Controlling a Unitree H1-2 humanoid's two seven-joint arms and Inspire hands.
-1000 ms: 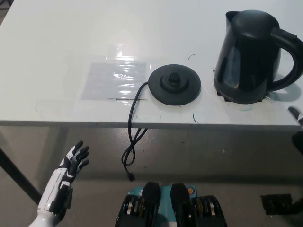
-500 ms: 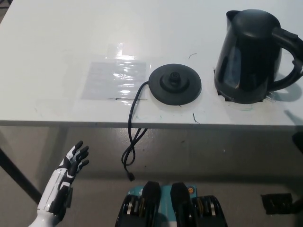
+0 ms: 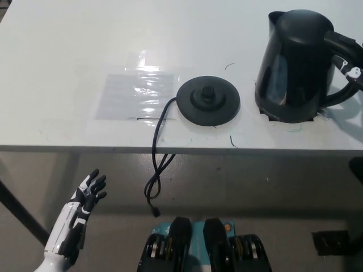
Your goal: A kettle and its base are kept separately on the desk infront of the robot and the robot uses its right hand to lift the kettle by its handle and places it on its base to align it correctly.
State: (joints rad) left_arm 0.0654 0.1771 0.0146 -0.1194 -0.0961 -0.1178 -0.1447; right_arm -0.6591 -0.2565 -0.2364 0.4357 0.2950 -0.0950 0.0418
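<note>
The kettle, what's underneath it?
The kettle stands straight on the white desk, not on its round base, which lies bare to its left. Its own body hides the desk directly beneath it.

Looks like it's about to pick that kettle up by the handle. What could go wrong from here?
The right hand is only just showing at the kettle handle, at the picture's edge, so its hold can't be judged; a loose grasp could tip the tall kettle. The base sits close to the table front edge, and its cord hangs off; a bump could push it askew. The left hand rests low, open.
</note>
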